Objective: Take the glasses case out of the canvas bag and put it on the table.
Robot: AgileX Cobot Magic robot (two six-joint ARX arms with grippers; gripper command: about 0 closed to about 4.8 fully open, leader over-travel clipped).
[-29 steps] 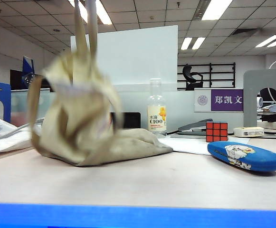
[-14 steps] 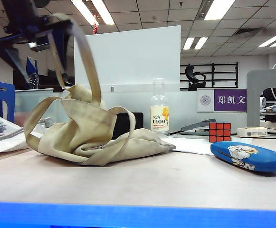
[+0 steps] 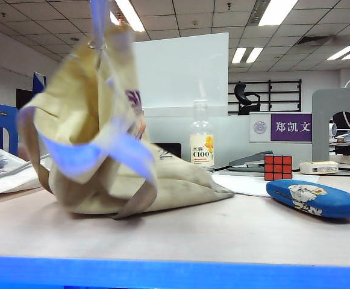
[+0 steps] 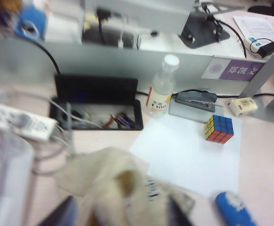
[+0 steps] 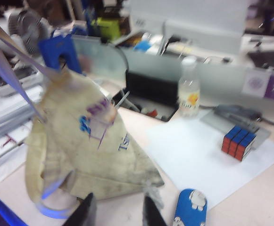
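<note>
A: The glasses case (image 3: 314, 198) lies on the table (image 3: 223, 232), apart from the canvas bag (image 3: 96, 138), much lower than the right gripper (image 5: 117, 214).

B: Is that gripper holding anything?

A: No; its fingers stand apart, empty, above the bag's edge.

B: And the left gripper (image 4: 120, 214)?

A: The bag bunches between its dark fingers; whether they clamp it, nobody can tell.
</note>
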